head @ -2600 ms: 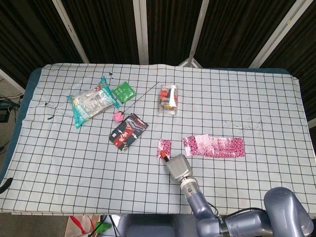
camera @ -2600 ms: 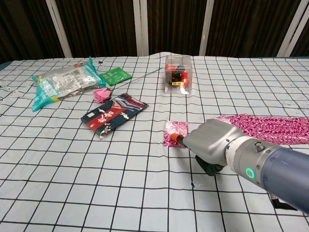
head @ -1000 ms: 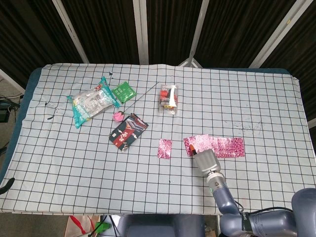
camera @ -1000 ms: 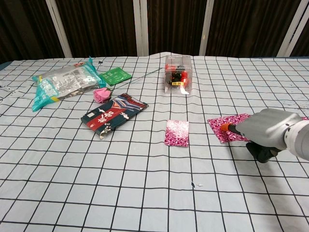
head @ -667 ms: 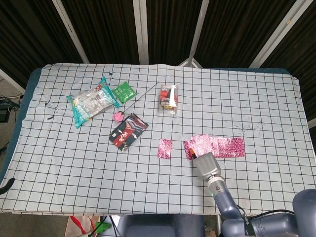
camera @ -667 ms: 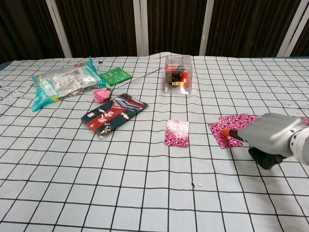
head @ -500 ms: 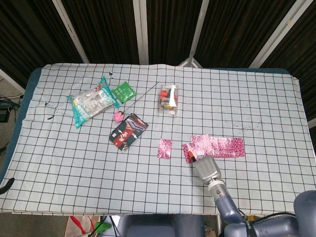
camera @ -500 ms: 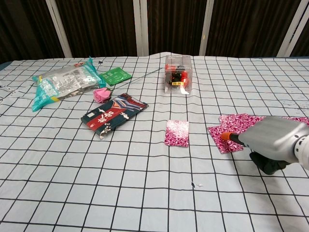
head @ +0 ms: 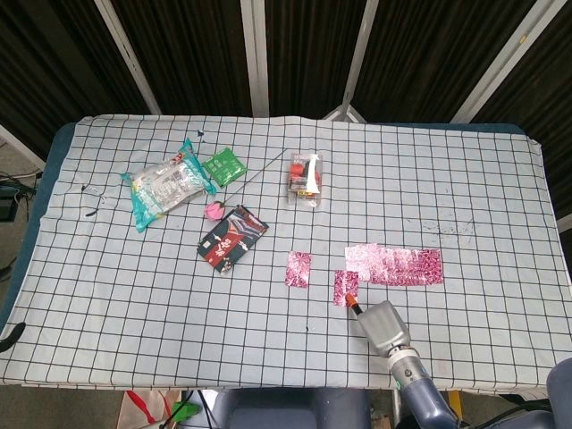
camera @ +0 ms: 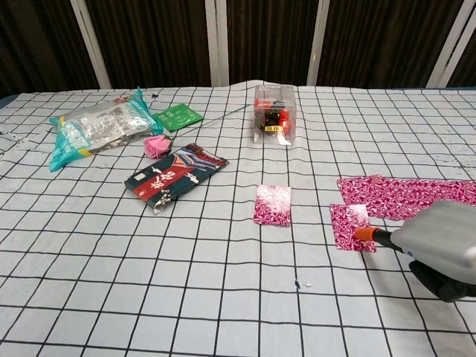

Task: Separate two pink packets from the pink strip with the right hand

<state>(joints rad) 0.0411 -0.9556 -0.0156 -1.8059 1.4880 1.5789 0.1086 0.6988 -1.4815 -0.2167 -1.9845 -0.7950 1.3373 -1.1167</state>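
A pink strip (head: pixel 394 265) (camera: pixel 407 195) of foil packets lies on the checked cloth at the right. One separate pink packet (head: pixel 298 268) (camera: pixel 272 204) lies flat left of it. A second pink packet (head: pixel 346 287) (camera: pixel 349 225) touches the strip's left end, just in front of it. My right hand (head: pixel 384 325) (camera: pixel 440 244) is low over the near edge, fingers curled in, with one orange fingertip (camera: pixel 365 234) pressing on that second packet's near right corner. My left hand does not show.
A clear box of red items (head: pixel 306 178) stands at mid table. A dark snack packet (head: pixel 232 236), a pink flower (head: pixel 214 210), a green sachet (head: pixel 222 166) and a teal bag (head: pixel 164 186) lie to the left. The table's near edge runs just behind my hand.
My right hand went from the first packet to the strip's left end, then pulled back toward the near edge, dragging one packet off the strip, which it still touches.
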